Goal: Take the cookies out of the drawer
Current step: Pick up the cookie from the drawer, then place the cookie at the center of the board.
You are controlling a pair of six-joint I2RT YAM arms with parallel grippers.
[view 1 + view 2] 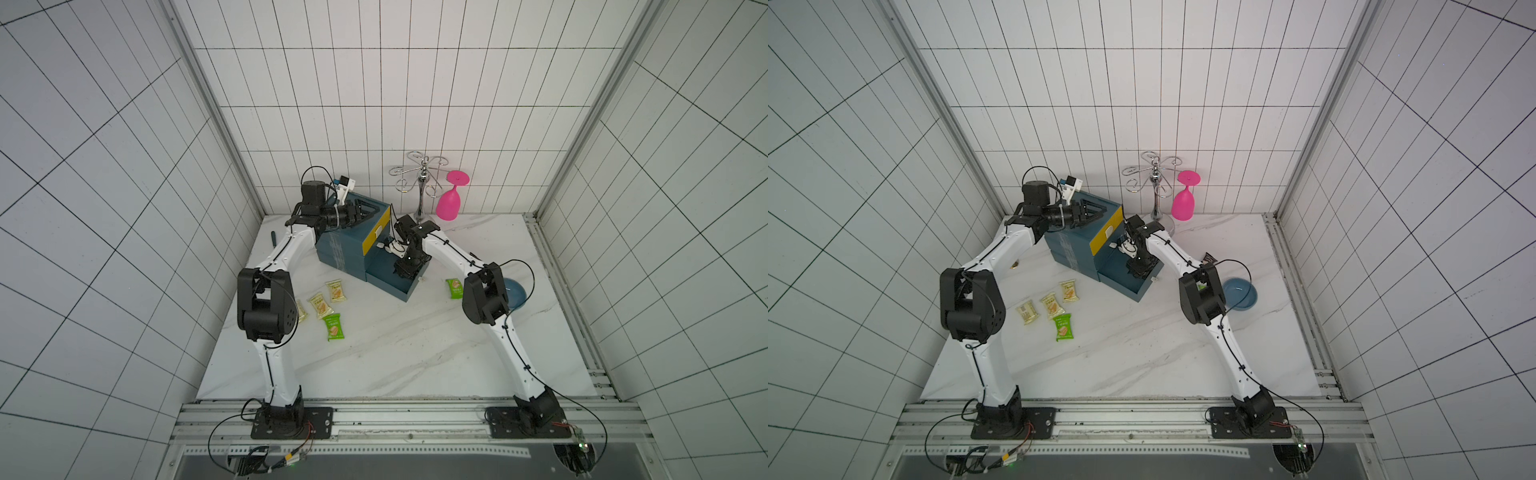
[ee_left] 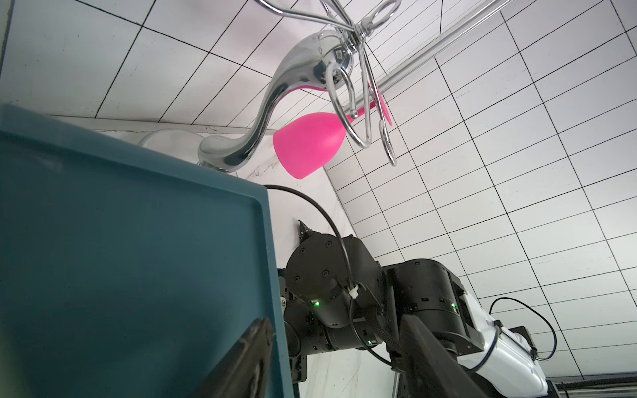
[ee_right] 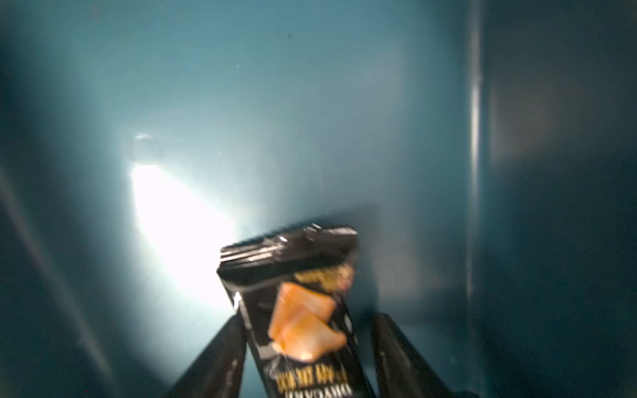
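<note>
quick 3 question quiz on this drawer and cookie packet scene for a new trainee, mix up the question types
1. True or false: the pink glass hangs upside down from the chrome rack.
2. Which colour of packet sits between the fingers of the right gripper, inside the open drawer? A yellow, B green, C black.
3. How many yellow packets lie on the table in a top view?

Key: 1 true. 2 C, the black packet. 3 three.
</note>
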